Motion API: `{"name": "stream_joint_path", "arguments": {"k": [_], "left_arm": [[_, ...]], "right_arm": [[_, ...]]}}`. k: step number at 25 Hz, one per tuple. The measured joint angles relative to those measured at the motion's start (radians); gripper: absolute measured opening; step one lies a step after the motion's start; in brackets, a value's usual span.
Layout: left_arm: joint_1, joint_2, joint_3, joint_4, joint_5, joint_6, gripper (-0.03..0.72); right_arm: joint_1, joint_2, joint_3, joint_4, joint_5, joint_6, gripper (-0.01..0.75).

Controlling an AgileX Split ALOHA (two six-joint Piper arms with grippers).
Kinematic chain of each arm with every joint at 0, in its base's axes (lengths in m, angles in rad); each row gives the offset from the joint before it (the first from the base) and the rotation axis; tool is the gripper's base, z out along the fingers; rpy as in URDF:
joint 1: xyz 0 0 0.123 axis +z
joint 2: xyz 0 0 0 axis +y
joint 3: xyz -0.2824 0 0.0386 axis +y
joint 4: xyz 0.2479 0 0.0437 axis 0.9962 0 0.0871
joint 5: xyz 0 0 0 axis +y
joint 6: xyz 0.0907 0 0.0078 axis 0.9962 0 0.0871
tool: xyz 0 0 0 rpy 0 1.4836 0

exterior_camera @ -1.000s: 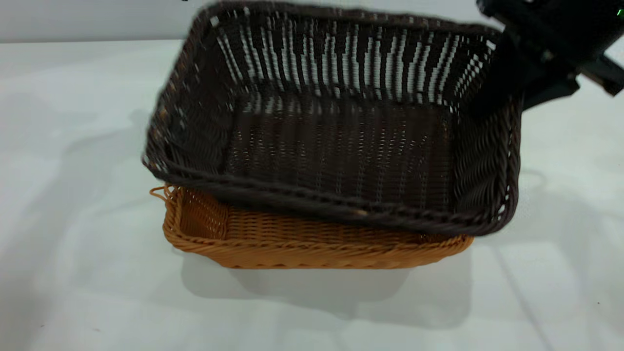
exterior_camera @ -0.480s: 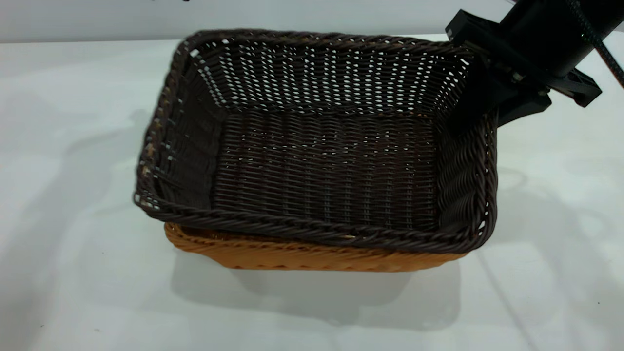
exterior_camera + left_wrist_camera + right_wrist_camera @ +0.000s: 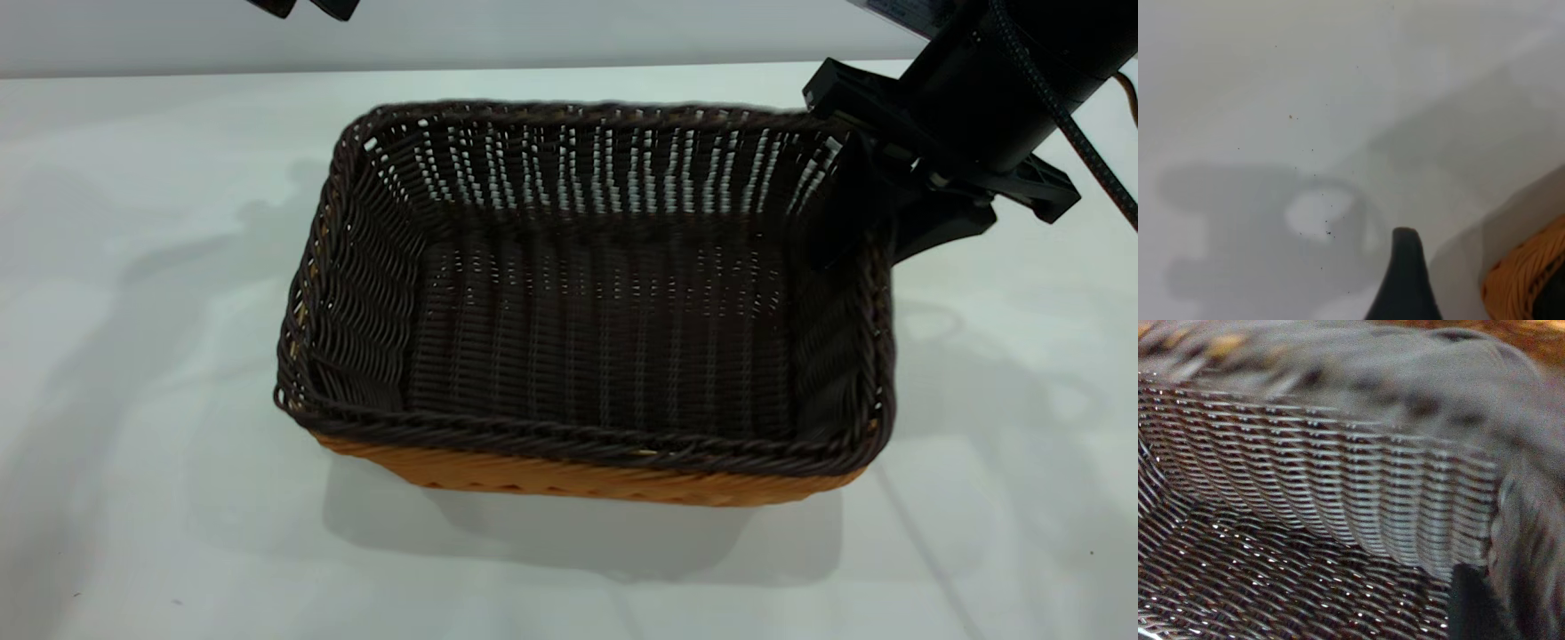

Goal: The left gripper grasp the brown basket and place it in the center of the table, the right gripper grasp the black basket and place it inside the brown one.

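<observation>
The black basket (image 3: 605,338) sits nested in the brown basket (image 3: 578,476) at the middle of the table (image 3: 133,356). Only the brown basket's front wall shows below the dark rim. My right gripper (image 3: 876,240) is opening on the black basket's right wall, one finger inside and one outside. The right wrist view shows that basket's weave (image 3: 1338,487) and one dark finger (image 3: 1471,607). My left gripper (image 3: 304,7) is open and empty, raised at the far left back. In its wrist view one finger (image 3: 1405,280) hangs over bare table beside a corner of the brown basket (image 3: 1528,280).
The table is bare white on all sides of the baskets, with shadows of the arms on it (image 3: 978,373). The right arm's black body (image 3: 987,89) reaches in from the top right.
The black basket has come down from a tilted hold above the brown one and now sits level inside it. The right gripper came down with it. The left gripper's tips have come into view.
</observation>
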Motion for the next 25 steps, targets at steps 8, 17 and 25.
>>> {"name": "stream_joint_path", "arguments": {"k": [8, 17, 25], "left_arm": [[0.0, -0.006, 0.0, 0.001, 0.0, 0.009, 0.523], [0.0, -0.198, 0.0, 0.06, 0.003, 0.031, 0.523], [0.001, -0.462, 0.0, 0.247, 0.101, -0.155, 0.524]], "right_arm": [[-0.003, -0.007, 0.0, 0.001, -0.011, -0.054, 0.543], [-0.113, -0.305, 0.0, -0.039, 0.004, -0.104, 0.584], [-0.139, -0.756, 0.0, -0.094, 0.111, -0.106, 0.584]]}}
